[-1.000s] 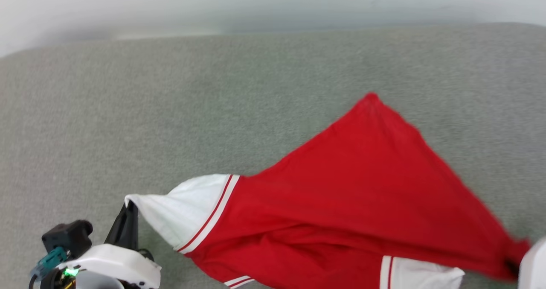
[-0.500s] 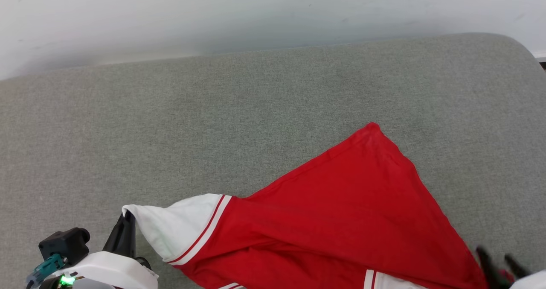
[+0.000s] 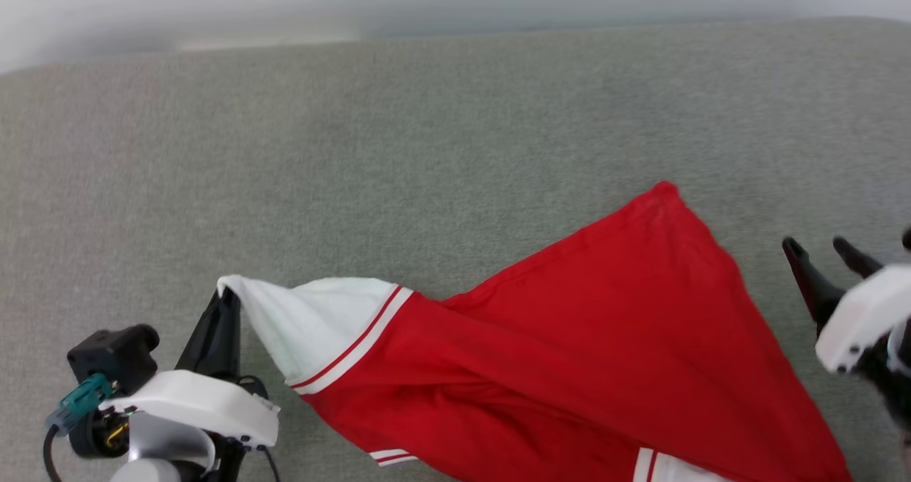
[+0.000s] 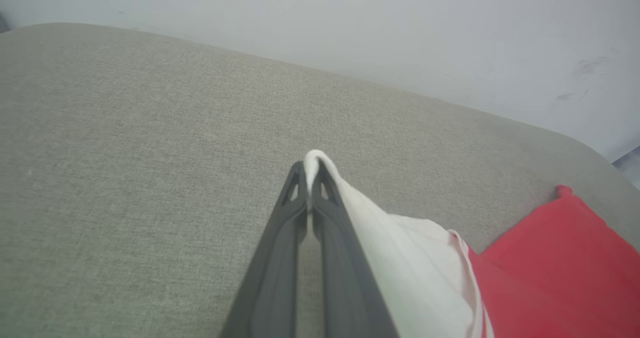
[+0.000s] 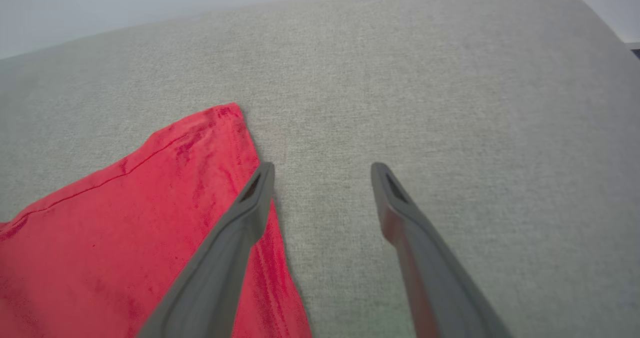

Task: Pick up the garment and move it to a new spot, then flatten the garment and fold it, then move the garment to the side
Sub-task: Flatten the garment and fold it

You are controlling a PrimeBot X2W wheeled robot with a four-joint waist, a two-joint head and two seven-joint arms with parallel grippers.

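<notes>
White glossy wrist shells [image 3: 192,405], long dark tapered fingers [image 3: 213,336], teal connector [image 3: 80,402] (beside a black cable [image 3: 47,459]).

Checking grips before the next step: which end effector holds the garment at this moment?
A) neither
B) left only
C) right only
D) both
B: the left end effector is shut on the white sleeve of the garment, while the right end effector stands open beside the red fabric, gripping nothing.
</notes>
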